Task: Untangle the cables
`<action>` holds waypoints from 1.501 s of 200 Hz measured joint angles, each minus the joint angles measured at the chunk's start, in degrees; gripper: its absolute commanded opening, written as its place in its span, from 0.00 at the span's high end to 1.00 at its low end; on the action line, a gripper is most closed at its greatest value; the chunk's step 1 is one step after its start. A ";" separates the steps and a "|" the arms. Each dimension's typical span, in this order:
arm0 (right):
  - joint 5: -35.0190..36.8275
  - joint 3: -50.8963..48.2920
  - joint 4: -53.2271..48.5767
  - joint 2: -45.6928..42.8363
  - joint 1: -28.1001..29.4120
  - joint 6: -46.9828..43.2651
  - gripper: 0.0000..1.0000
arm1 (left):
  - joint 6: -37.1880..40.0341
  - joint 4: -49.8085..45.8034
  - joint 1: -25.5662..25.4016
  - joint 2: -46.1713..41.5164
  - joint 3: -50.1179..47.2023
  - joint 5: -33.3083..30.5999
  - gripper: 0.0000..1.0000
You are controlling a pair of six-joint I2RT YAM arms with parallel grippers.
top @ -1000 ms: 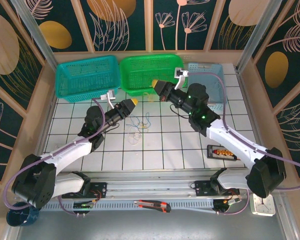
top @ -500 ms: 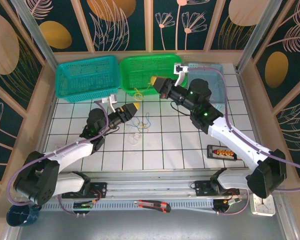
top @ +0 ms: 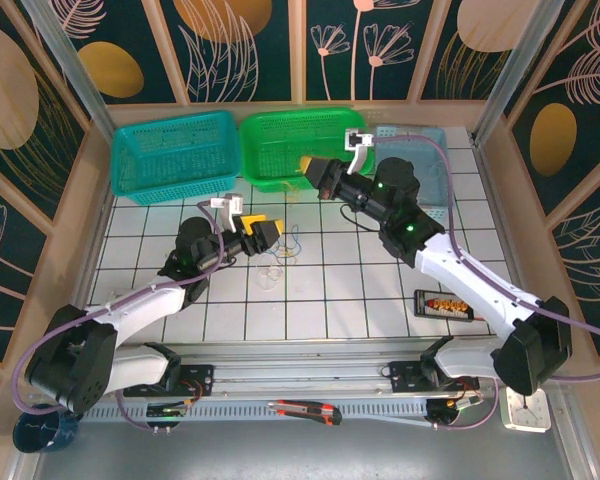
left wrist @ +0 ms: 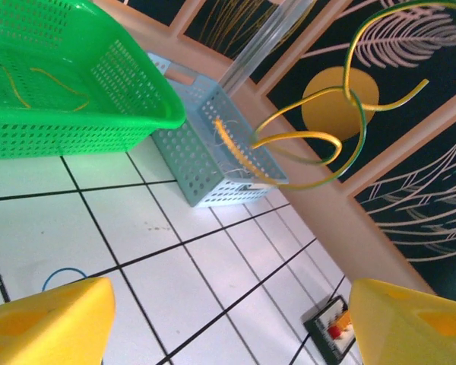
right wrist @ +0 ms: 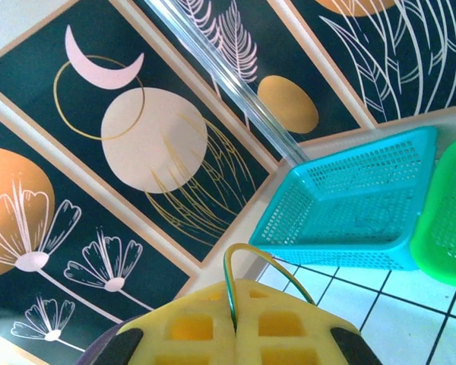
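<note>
Near side: spread wide and empty at the left gripper [top: 263,230], just beside the cables [top: 280,251] on the white tiles. Farther back: clamped tight at the right gripper [top: 306,166] on a yellow wire [left wrist: 319,141], looping mid-air by the green basket [left wrist: 76,137].

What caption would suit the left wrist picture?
Left gripper open, looped yellow wire dangling before the green basket and pale blue basket.

No text, label, brand or number is legible. Markings on the small black case [top: 445,304] on the bench [top: 350,300] are too small to read.
</note>
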 measured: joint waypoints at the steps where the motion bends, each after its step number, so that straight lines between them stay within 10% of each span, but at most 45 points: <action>1: 0.00 -0.07 -0.02 0.04 0.02 -0.04 1.00 | 0.13 -0.07 0.00 0.00 0.00 0.00 0.19; 114: 1.77 -1.51 -5.33 4.79 3.69 -4.26 1.00 | 17.42 -10.25 0.00 -10.29 0.04 -5.81 0.18; 225: 2.89 -1.51 -8.52 6.62 7.52 -5.99 1.00 | 25.18 -10.95 -1.46 -2.78 6.34 -3.72 0.16; 300: 2.58 1.20 -9.57 5.49 8.85 -5.51 1.00 | 25.35 -7.63 -1.90 4.33 7.72 -3.28 0.52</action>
